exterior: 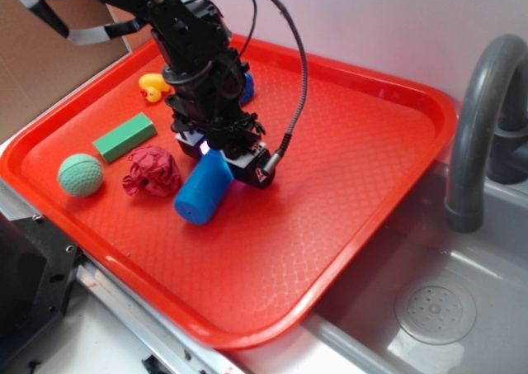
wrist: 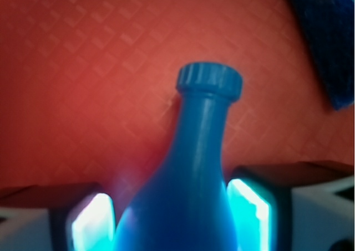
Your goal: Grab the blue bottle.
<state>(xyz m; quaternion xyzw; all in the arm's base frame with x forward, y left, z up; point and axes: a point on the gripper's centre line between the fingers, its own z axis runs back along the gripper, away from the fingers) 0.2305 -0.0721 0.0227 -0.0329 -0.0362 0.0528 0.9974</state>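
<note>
We see the bottle [wrist: 188, 173] lying on the tray [exterior: 346, 168] between our gripper's [exterior: 216, 155] fingers [wrist: 91, 220], neck pointing ahead. The sponge block [wrist: 327, 46] lies ahead to the right.

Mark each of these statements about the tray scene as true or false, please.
1. The bottle lies between the gripper's fingers. True.
2. The bottle's cap is missing. False: the cap is on.
3. The green block is inside the sink. False: it lies on the tray.
4. The red cloth lies between the ball and the bottle. True.
5. The duck is on the tray. True.
</note>
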